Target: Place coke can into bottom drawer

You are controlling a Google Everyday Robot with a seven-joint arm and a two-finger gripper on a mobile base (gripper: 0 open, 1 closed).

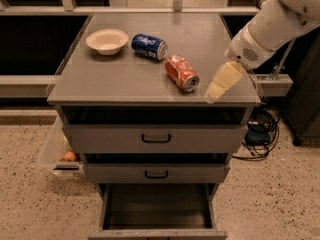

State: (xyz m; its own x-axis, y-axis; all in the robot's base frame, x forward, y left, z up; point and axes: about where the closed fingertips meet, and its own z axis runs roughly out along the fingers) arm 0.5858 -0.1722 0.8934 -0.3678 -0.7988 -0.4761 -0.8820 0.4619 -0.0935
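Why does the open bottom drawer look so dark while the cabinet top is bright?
Camera view: light comes from above, so the cabinet top, the coke can and the hand near the top's right front corner are evenly lit; the bottom drawer sits under the upper drawers, its inside in shade.

Two cans are counted on the worktop (125, 79): one coke can (181, 72) and one blue can (149, 46). One bowl (107, 40) is counted, and three drawers, the bottom drawer (157, 209) included. One gripper (222, 81) is seen at the worktop's four o'clock edge.

No legible text.
White marks on the blue can (149, 46) and coke can (182, 73) are unreadable; my gripper (214, 91) hangs over the front right corner of the cabinet top (125, 79).
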